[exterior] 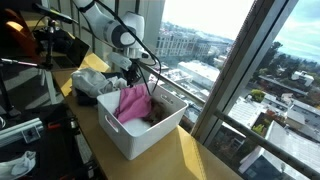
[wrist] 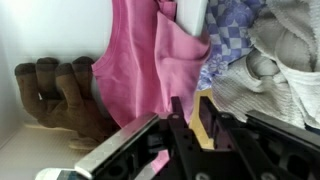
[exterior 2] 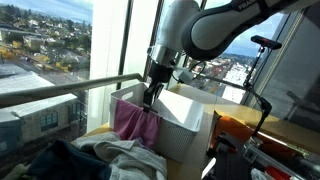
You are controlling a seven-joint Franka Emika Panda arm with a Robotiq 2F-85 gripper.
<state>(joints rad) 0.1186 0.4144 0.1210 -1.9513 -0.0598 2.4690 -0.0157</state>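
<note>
Tall windows [exterior 2: 60, 50] with dark frames [exterior: 236, 70] rise just behind the end effector [exterior 2: 150, 98], letting in bright daylight. City buildings [exterior: 185, 45] under a pale sky [exterior: 300, 25] lie far beyond. A yellowish tabletop [exterior: 190, 152] spreads below it.

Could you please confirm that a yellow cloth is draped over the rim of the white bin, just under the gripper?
Not quite: the cloth is pink, not yellow. It is draped over the rim of the white bin, just under the gripper, as both exterior views show.
</note>
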